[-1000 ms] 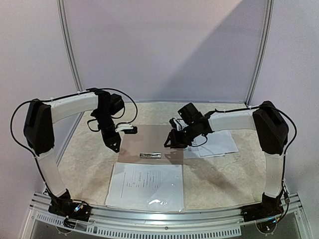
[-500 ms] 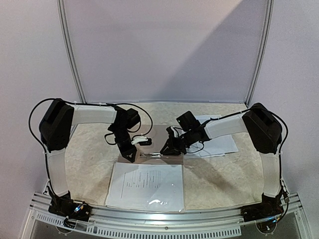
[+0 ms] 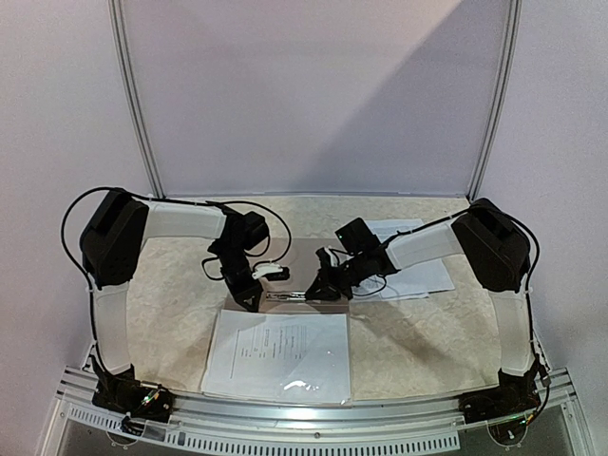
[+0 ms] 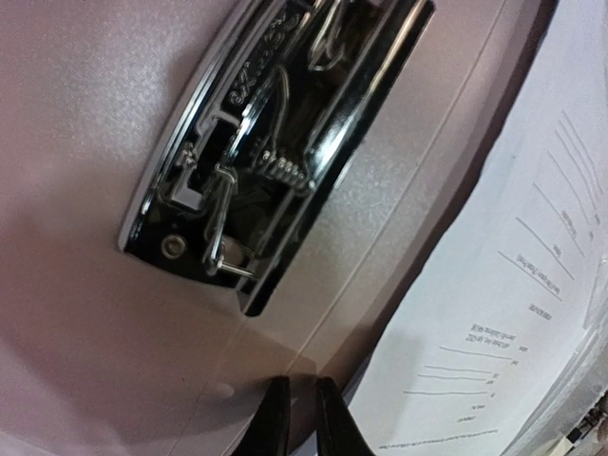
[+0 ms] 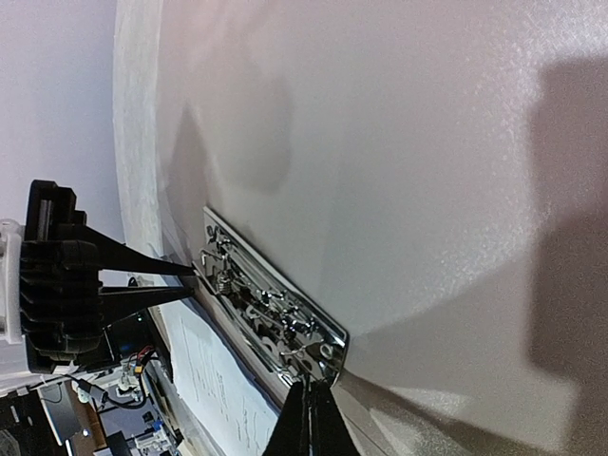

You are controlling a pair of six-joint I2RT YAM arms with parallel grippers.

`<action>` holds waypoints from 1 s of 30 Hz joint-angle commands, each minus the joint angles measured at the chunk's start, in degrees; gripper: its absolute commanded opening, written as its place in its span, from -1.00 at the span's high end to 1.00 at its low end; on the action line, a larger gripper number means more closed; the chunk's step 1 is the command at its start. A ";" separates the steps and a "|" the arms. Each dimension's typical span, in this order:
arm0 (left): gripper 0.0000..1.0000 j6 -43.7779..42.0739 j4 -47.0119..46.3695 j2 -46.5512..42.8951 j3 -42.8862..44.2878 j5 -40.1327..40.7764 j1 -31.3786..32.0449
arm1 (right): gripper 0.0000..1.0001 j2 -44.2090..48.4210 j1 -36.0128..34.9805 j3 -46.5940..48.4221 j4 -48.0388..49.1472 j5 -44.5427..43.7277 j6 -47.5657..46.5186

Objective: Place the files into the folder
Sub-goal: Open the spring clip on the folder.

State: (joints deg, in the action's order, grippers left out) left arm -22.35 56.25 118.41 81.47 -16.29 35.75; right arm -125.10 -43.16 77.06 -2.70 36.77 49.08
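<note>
Lying open and flat at the centre of the top view, the folder showed its metal clip near its lower edge. The sleeved files sat just below it toward the bottom of the frame and more loose sheets lay to its right, none of them inside yet. The right tool was closed, its joined fingertips touching the clip's right end. The left tool stood at the clip's left end by the folder's edge, its fingers nearly together with a thin gap; whether they pinched anything could not be told. The likely trouble was the clip itself: a closed tip bearing on glossy sprung metal could skid off, so the lever might snap back or never lift. Pushing sideways rather than down could slide the light folder over the worktop onto the files below, and a glossy sleeve could then slip or buckle when fed under the clip.
</note>
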 commanded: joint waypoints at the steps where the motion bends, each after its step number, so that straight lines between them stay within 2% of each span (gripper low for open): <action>1: 0.75 0.63 -1.86 3.80 -1.44 0.37 0.46 | 0.99 -1.74 -0.28 -1.61 -0.07 -0.94 0.68; 8: 0.75 0.38 -1.64 5.34 -0.81 2.80 0.46 | 0.99 -3.30 -1.15 -0.48 -5.90 -4.83 -1.51; 15: 0.73 -0.22 -1.34 6.47 -0.44 4.70 0.46 | 0.99 -4.69 -1.42 0.37 -15.98 -13.89 -5.41; 30: 0.71 -3.86 3.43 12.28 2.25 5.90 0.55 | 0.99 -8.84 -1.27 2.16 -22.45 -22.01 -5.39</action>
State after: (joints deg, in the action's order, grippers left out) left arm -23.83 61.82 122.58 86.78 -15.62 35.73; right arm -126.76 -44.49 82.94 -14.02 28.49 44.23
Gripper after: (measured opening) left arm 0.145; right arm 0.007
